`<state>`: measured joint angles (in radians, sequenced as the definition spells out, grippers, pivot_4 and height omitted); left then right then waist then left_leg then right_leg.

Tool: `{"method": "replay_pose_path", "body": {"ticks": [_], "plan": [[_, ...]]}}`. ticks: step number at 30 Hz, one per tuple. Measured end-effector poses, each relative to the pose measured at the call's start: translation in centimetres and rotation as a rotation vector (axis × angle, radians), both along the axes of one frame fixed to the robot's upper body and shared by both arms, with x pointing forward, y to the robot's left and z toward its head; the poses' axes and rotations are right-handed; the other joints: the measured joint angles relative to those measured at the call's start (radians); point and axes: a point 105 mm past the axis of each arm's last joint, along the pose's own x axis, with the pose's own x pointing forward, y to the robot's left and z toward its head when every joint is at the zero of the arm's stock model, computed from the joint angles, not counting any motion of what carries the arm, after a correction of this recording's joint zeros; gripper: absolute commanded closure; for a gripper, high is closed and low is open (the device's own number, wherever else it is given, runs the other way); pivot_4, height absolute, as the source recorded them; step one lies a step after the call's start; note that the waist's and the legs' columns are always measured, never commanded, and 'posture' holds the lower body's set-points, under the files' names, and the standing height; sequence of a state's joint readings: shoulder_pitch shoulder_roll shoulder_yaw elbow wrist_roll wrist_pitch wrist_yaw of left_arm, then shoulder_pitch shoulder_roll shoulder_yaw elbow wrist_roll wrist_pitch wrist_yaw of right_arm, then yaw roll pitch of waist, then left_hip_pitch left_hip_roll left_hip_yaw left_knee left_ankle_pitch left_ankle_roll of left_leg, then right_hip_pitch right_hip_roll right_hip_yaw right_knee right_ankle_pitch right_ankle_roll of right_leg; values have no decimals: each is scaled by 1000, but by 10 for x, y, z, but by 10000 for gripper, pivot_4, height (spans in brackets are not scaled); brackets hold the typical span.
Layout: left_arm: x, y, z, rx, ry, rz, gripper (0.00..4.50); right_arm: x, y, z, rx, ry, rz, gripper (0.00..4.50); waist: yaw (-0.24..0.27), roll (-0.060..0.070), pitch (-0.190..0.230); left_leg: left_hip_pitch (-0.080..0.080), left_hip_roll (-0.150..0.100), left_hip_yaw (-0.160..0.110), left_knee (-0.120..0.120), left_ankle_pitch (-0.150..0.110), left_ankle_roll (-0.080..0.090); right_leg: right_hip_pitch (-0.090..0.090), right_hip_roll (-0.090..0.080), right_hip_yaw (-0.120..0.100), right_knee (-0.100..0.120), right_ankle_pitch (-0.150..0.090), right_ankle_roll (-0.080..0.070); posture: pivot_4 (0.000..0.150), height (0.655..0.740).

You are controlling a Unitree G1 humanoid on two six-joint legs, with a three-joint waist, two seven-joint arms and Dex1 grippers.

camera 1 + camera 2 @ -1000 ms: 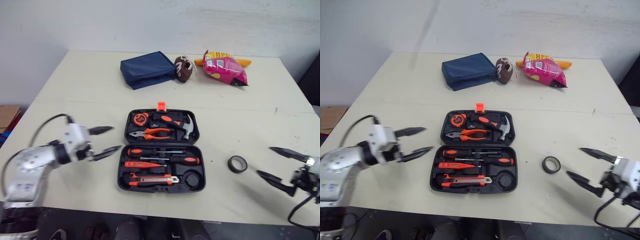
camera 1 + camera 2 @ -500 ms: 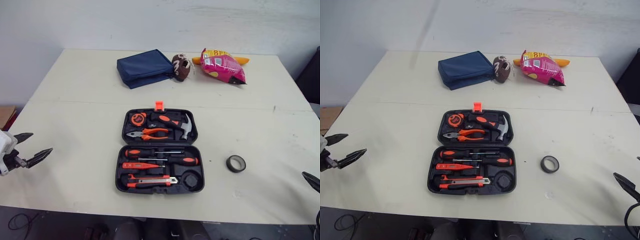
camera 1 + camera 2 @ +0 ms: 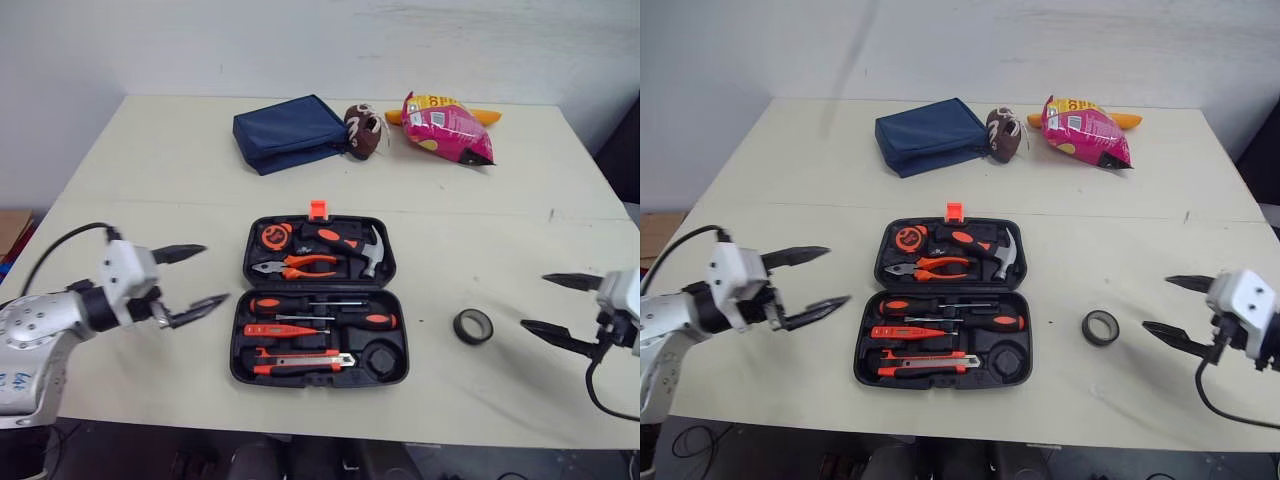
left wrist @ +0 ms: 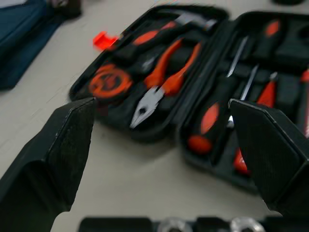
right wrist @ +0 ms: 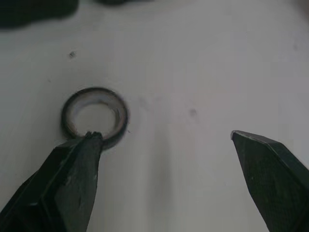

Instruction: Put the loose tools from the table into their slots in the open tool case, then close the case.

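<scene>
The open black tool case lies mid-table, holding a tape measure, pliers, a hammer, screwdrivers and a utility knife. A round slot at its near right corner holds nothing. A black tape roll lies loose on the table to the right of the case. My left gripper hovers open just left of the case, with nothing between its fingers. My right gripper is open to the right of the roll. In the right wrist view the tape roll lies by one fingertip.
A navy pouch, a small brown shoe and a pink snack bag sit along the table's far side. An orange latch sticks out of the lid's far edge. Bare tabletop surrounds the case.
Half a second ago both grippers were drawn back to the picture's edges. They have since come inward, the left toward the case, the right toward the tape roll. Both stayed open.
</scene>
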<state>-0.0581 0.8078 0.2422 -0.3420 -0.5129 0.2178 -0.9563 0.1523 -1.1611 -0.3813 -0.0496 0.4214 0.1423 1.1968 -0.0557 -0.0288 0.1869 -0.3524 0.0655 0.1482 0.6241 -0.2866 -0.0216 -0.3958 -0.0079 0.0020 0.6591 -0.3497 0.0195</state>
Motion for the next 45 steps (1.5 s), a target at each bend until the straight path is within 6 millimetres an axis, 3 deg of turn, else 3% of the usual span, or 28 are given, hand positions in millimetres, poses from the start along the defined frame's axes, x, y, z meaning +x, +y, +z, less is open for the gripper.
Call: {"method": "replay_pose_path", "body": {"ticks": [7, 12, 21, 25, 30, 35, 38, 40, 43, 45], "plan": [[-14, -36, 4, 4, 6, -178, 477, -14, 39, -11, -143, 283, 45, 0, 1, 1, 1, -3, 0, 0, 4, -2, 2, 0, 0, 0, -1, -1, 2, 1500, 7400], [-22, -60, 6, -48, 11, -267, 477, -16, 52, -11, -175, 311, 60, 0, 2, -2, 2, -4, -1, 0, 6, -3, 3, 0, -1, 1, -2, -2, 3, 1500, 7400], [-36, -76, 5, -53, 44, -363, 477, -7, 62, -34, -183, 297, 41, 0, 0, -2, 2, -4, -1, 0, 7, -3, 2, 0, 0, 1, -2, -2, 4, 1500, 7400], [-41, -82, 7, -75, 56, -391, 0, -10, 64, -45, -199, 321, 49, 19178, 2, -2, 2, -4, -1, 0, 7, -3, 2, 0, -1, 1, -2, -2, 4, 1500, 7400], [-42, -81, 5, -60, 75, -402, 0, 2, 63, -46, -237, 253, 49, 44744, -1, -2, 2, -3, -1, 0, 7, -2, 2, 0, 0, 1, -1, -2, 4, 1500, 7400], [-41, -80, 6, -54, 61, -395, 0, 7, 61, -42, -251, 229, 72, 44744, 0, -2, 2, -3, -1, 0, 8, -2, 2, 0, 0, 1, -1, -2, 4, 1500, 7400], [-42, -79, 5, -45, 60, -404, 0, 9, 70, -34, -222, 203, 140, 44744, -2, -2, 2, -3, -1, 0, 7, -2, 2, 0, 0, 1, -1, -2, 4, 1500, 7400], [-45, -75, 2, -23, 81, -405, 0, 8, 83, -21, -175, 197, 224, 44744, -5, -2, 2, -3, 0, 0, 7, -2, 2, 0, 0, 1, 0, -2, 3, 1500, 7400], [-46, -69, 2, -16, 111, -403, 0, -3, 120, 11, -69, 181, 416, 44744, -4, -2, 3, -2, 0, -1, 7, -2, 2, 0, 1, 0, 1, -2, 3, 1500, 7400], [-48, -66, 0, -6, 150, -416, 0, -15, 138, 16, -49, 208, 535, 44744, -2, -2, 3, -3, 0, -1, 7, -2, 2, 0, 0, 0, 0, -2, 3, 1500, 7400]]}}
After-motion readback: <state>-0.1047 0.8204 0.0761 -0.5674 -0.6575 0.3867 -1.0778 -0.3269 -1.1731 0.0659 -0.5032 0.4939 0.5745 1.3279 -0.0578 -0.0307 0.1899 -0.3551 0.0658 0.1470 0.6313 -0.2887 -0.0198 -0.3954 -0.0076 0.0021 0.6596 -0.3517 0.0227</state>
